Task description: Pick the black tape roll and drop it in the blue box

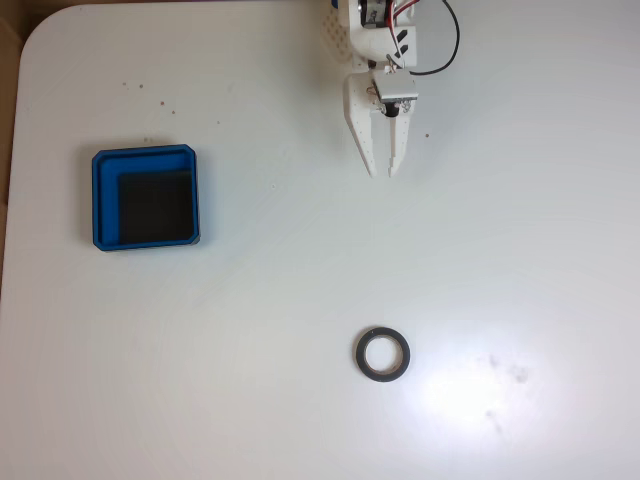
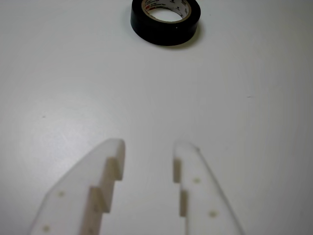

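The black tape roll [image 1: 360, 356] lies flat on the white table, right of centre and toward the bottom of the fixed view. In the wrist view the tape roll [image 2: 166, 35] sits at the top, straight ahead of the fingers and well apart from them. My white gripper [image 1: 380, 172] hangs at the top of the fixed view, pointing down toward the roll. Seen from the wrist, the gripper [image 2: 149, 147] is open, with a gap and only bare table between its fingers. The blue box [image 1: 104, 200], with a black floor and nothing in it, stands at the left.
The white table [image 1: 250, 330] has a rounded corner at the upper left, with brown floor beyond its left edge. Red and black cables [image 1: 445, 55] loop beside the arm at the top. A few faint specks and smudges mark the surface.
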